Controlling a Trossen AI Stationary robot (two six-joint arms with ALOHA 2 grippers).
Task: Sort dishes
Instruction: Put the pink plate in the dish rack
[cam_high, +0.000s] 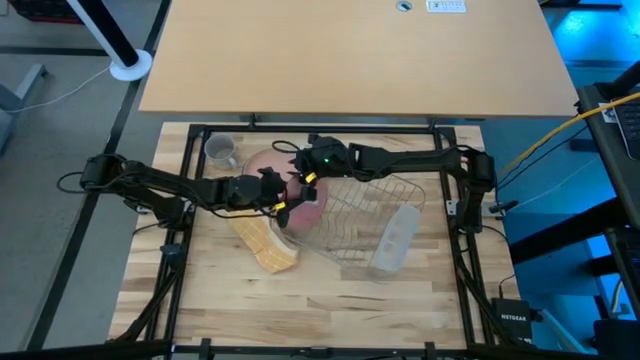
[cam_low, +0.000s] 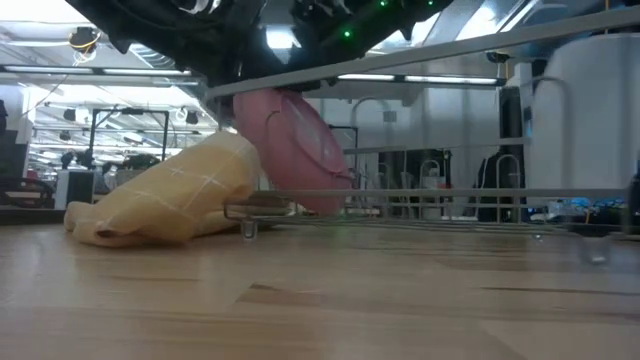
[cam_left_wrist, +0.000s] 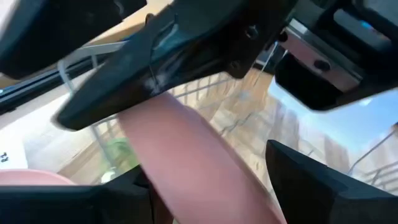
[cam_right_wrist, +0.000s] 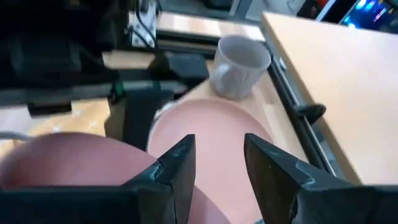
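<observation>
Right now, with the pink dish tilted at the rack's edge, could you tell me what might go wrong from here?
1. The pink dish stands tilted at the wire rack edge with the left gripper around it; released early, it could slide onto the yellow cloth.
2. The right gripper hangs close beside the left one, so the arms might bump.
3. The grey mug stands near the pink plate; a sweep could knock it.

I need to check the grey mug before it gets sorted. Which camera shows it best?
The right wrist view: the grey mug stands upright beyond the pink plate, large and unobstructed. The high view shows it small at the table's far-left corner. The low and left wrist views do not show it.
</observation>
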